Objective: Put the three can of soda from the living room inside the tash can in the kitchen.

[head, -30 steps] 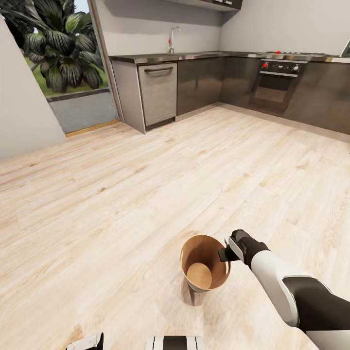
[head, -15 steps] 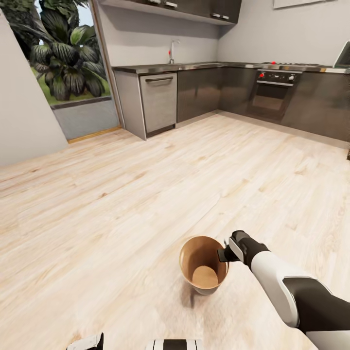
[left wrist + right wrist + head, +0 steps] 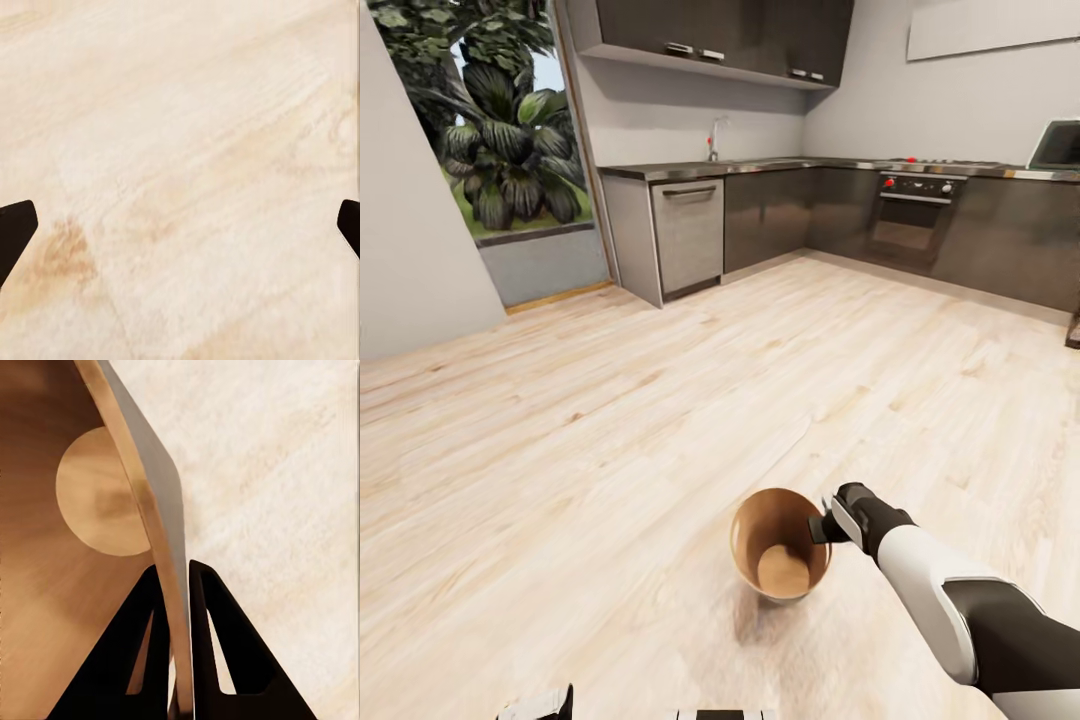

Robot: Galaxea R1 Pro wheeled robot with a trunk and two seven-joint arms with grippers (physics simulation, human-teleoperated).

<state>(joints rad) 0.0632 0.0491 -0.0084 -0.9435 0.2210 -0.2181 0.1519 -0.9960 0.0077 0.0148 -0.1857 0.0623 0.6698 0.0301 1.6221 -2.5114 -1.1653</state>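
Observation:
I am in the kitchen. The tash can (image 3: 756, 515), a round tapered bin with a glossy brown inside, sits tilted low over the pale wood floor. Its flat bottom disc (image 3: 101, 495) shows bare. My right gripper (image 3: 822, 522) is shut on the bin's rim at its right side. In the right wrist view its two dark fingers (image 3: 178, 577) pinch the thin rim, one inside the bin wall (image 3: 45, 600) and one outside. My left gripper (image 3: 180, 225) hangs open over bare floor with nothing between its fingertips. The cans of soda are out of view.
Glossy dark cabinets run along the far wall, with a steel dishwasher front (image 3: 688, 235), a sink tap (image 3: 713, 135) and a built-in oven (image 3: 908, 225). A tall window (image 3: 510, 150) with plants outside is at the far left, beside a grey wall (image 3: 410, 250). Wide wood floor (image 3: 660, 400) lies ahead.
The head camera has tilted upward, bringing the upper cabinets into the picture. The bin and my right gripper keep the same hold and nearly the same place.

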